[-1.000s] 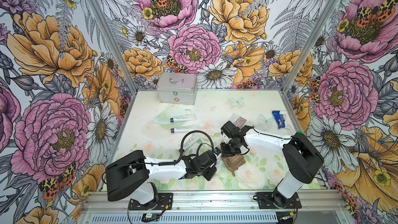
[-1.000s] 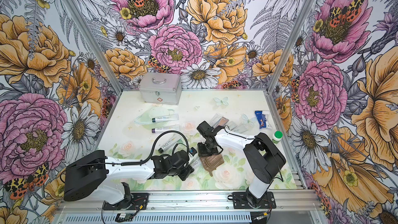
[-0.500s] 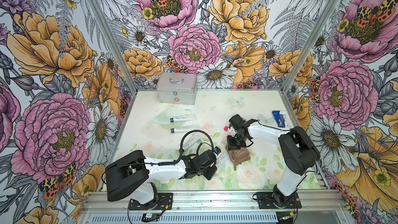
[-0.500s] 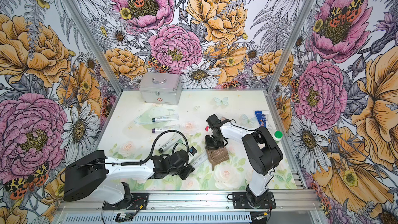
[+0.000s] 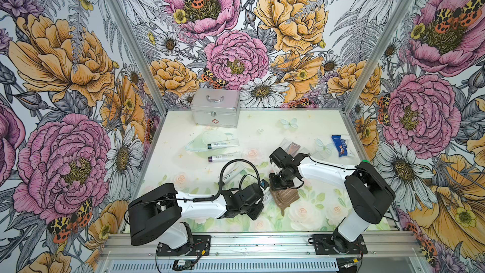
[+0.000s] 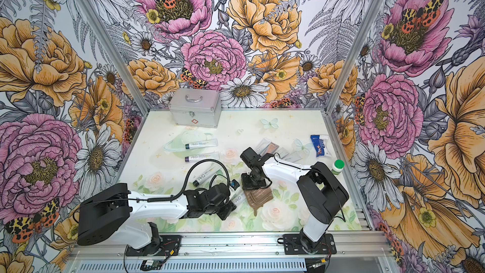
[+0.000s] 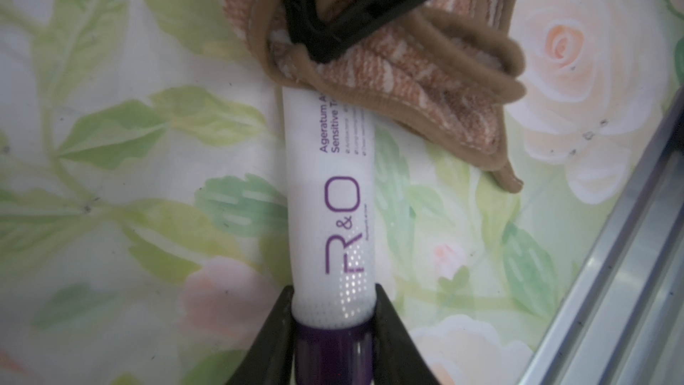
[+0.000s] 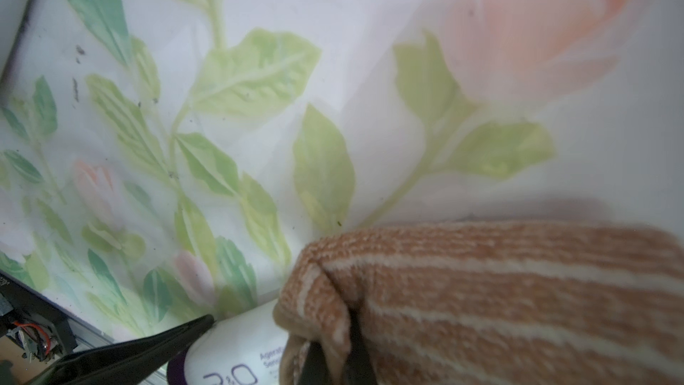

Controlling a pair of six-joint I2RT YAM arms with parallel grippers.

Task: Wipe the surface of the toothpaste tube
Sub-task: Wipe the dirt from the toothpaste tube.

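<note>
Since half a second ago the right arm is swinging back toward the lower left of the top view, dragging the brown striped cloth (image 5: 286, 197) with it, while the left arm is keeping its place. Working from the left: the left gripper (image 7: 333, 290) is pinching the toothpaste tube (image 7: 329, 198) at its shoulder, both fingers pressed against it. The purple cap is running off the bottom edge of the left wrist view, so I am not seeing its end. The tube is held up above the flowered mat (image 7: 111, 142), just below centre in a top view, where only a short white strip is showing past the left wrist. Its far end is buried under the cloth. The right gripper (image 7: 322, 46) is clamped tight on a fold of that cloth, fingertips sunk into the pile, its upper part cut off by the frame.
</note>
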